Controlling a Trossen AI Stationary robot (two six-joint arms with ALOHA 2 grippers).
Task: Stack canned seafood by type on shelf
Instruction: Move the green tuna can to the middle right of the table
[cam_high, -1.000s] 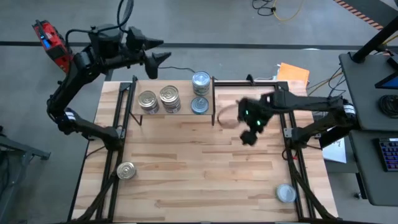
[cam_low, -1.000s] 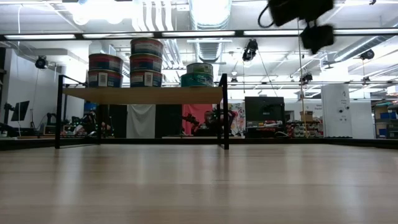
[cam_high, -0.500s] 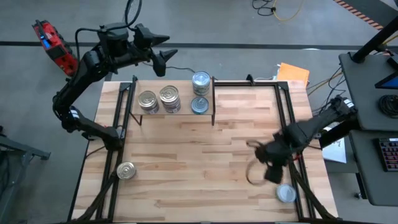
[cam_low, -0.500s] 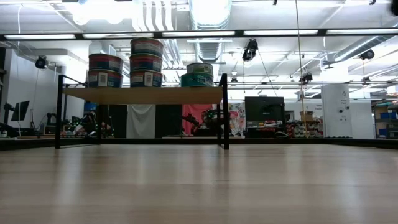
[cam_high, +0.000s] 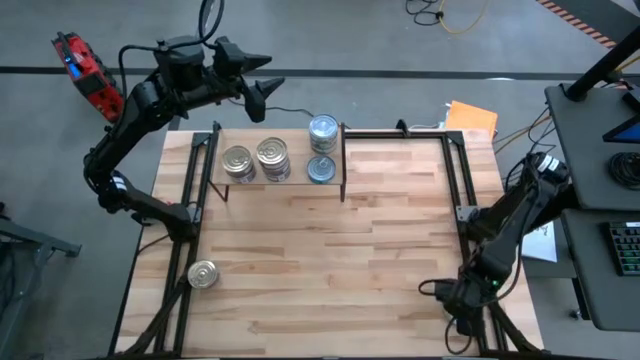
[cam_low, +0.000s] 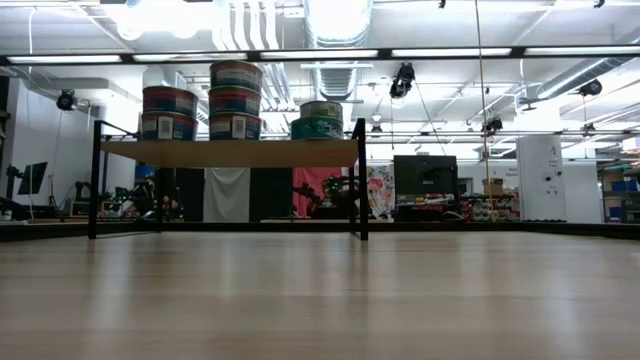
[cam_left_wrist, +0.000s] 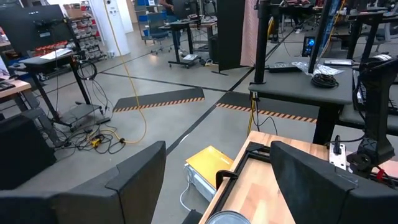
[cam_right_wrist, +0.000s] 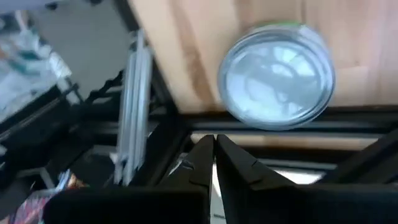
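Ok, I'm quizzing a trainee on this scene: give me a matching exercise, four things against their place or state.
1 left gripper
2 right gripper
3 golden-lidded tin
4 shelf

A shut, at the table's right corner away from the shelf
B holds stacked tins
C open, raised behind the shelf
D alone on the tabletop, left side, away from the shelf

Pairs: 1-C, 2-A, 3-D, 4-B

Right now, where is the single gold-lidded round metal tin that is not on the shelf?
In the high view, the gold-lidded round metal tin stands alone on the wooden tabletop near its front-left corner, beside the black frame rail.
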